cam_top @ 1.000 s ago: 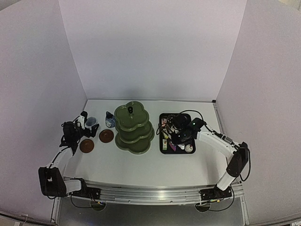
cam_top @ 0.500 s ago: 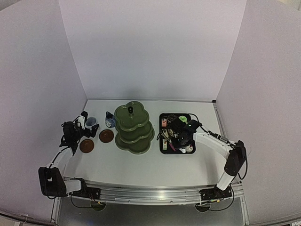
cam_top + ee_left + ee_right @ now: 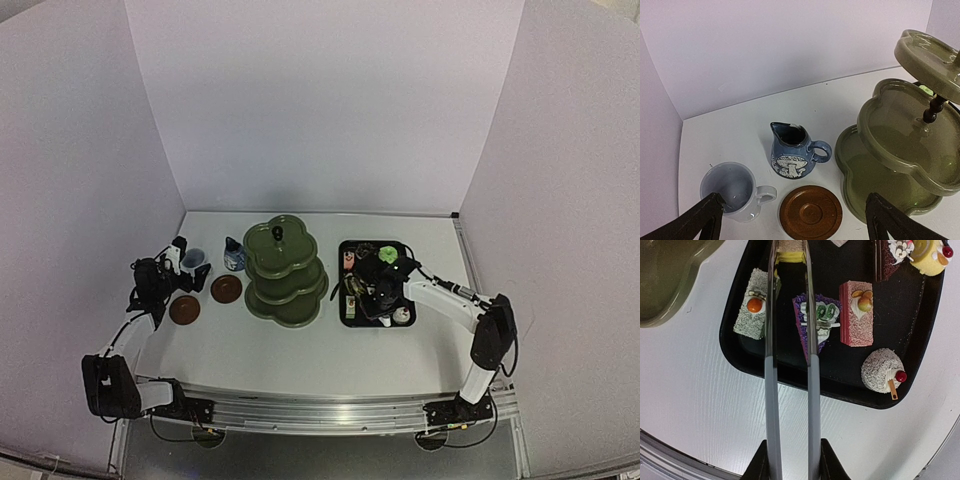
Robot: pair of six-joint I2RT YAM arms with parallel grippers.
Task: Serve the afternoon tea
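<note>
The right gripper (image 3: 793, 462) is clamped on the handle end of the metal tongs (image 3: 771, 390). Its black fingers (image 3: 761, 462) squeeze the two blades until they run close together and almost parallel. Ahead of the fingers the blades pass over the near rim of the black tray (image 3: 735, 347). Near their tips a yellow-banded cake (image 3: 790, 257) lies between them; whether it is pinched cannot be told. Just outside one blade, toward the green stand (image 3: 670, 285), sits a green-flecked slice (image 3: 751, 310) topped with an orange ball. Partly under the other blade lies a purple wedge (image 3: 825, 322), with a pink slice (image 3: 857, 315) just beside it. Closer to the fingers on that side is a round coconut-dusted cake (image 3: 881, 371) with a cherry. Farthest out in the tray are a chocolate slice (image 3: 887, 260) and a yellow roll (image 3: 930, 255).

The left gripper (image 3: 794, 200) stands wide open and holds nothing. A brown coaster (image 3: 810, 212) lies between its fingers (image 3: 695, 225). Beyond it the blue-and-white pot (image 3: 792, 157) stands upright, handle toward the stand. The white mug (image 3: 735, 192) sits upright just inside one finger, and the stand's lowest tier lies just beyond the other. From above, a second coaster (image 3: 184, 309) lies near this gripper, on the arm's base side.
</note>
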